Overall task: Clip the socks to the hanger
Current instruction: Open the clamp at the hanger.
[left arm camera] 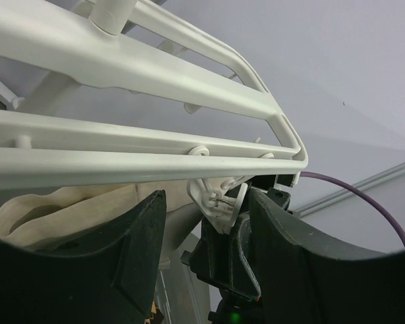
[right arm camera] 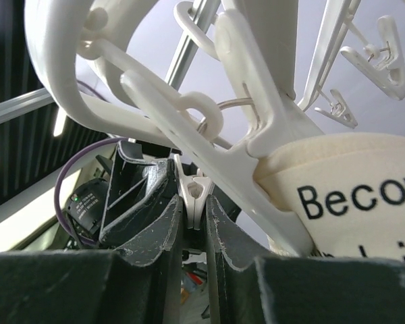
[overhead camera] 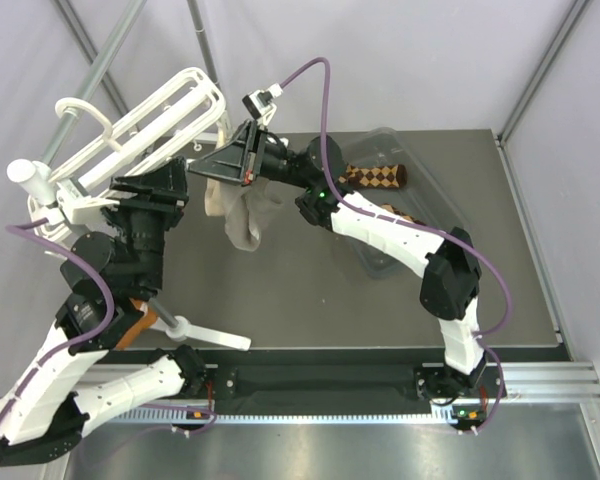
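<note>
The white hanger point(overhead camera: 155, 115) hangs at the upper left, tilted. My right gripper point(overhead camera: 242, 165) is at its near right end and is shut on the handles of a white clip point(right arm camera: 192, 190), squeezing them. A cream sock with black lettering point(right arm camera: 351, 189) sits in the neighbouring clip. My left gripper point(overhead camera: 165, 192) is open under the frame point(left arm camera: 121, 152), and a dangling clip point(left arm camera: 219, 199) hangs between its fingers. One argyle sock point(overhead camera: 375, 178) lies in a clear tray. The second argyle sock point(overhead camera: 407, 214) is partly hidden under the right arm.
A grey-beige sock point(overhead camera: 242, 215) hangs from the hanger's near end. The grey pole point(overhead camera: 95, 80) holds the hanger's hook. The clear plastic tray point(overhead camera: 435, 180) is at the back right. An orange cloth point(overhead camera: 135, 325) and a white-tipped rod point(overhead camera: 205, 334) lie by the left arm.
</note>
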